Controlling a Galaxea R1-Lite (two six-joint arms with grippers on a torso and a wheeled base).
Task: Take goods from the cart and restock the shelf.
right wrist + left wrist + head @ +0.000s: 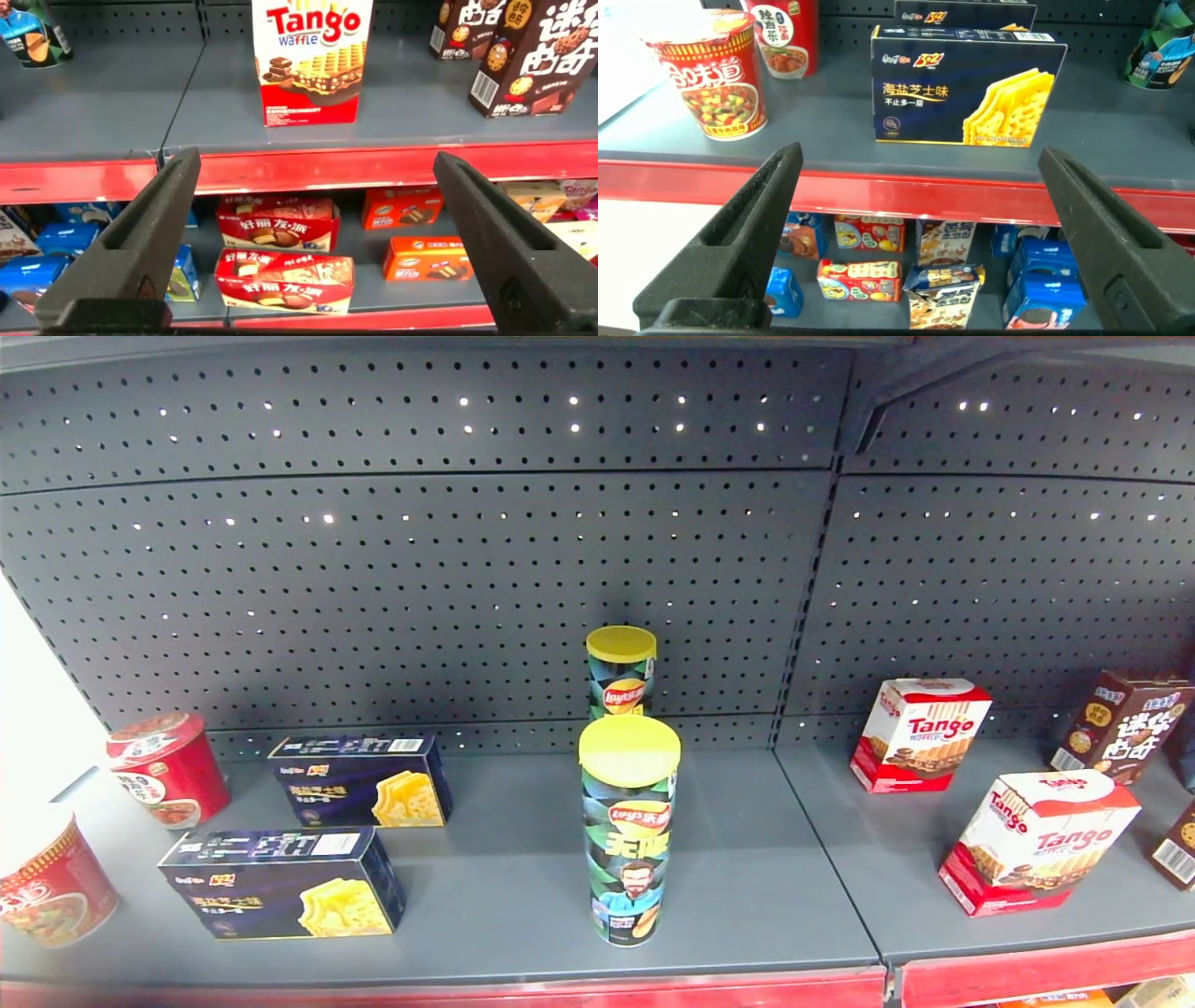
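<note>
Two chip cans (627,840) (621,677), two cracker boxes (285,882) (359,782), two noodle cups (51,877) (168,770), two wafer boxes (920,733) (1036,840); left, right jaws apart

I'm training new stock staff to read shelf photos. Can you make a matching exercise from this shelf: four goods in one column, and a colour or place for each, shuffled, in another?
Goods
1 front chip can
2 front cracker box
3 front wafer box
4 rear noodle cup

Colour or place
A red and white, on the right
B red, far left
C yellow lid, in the middle
D navy, standing on its long edge

Pairs: 1-C, 2-D, 3-A, 4-B
</note>
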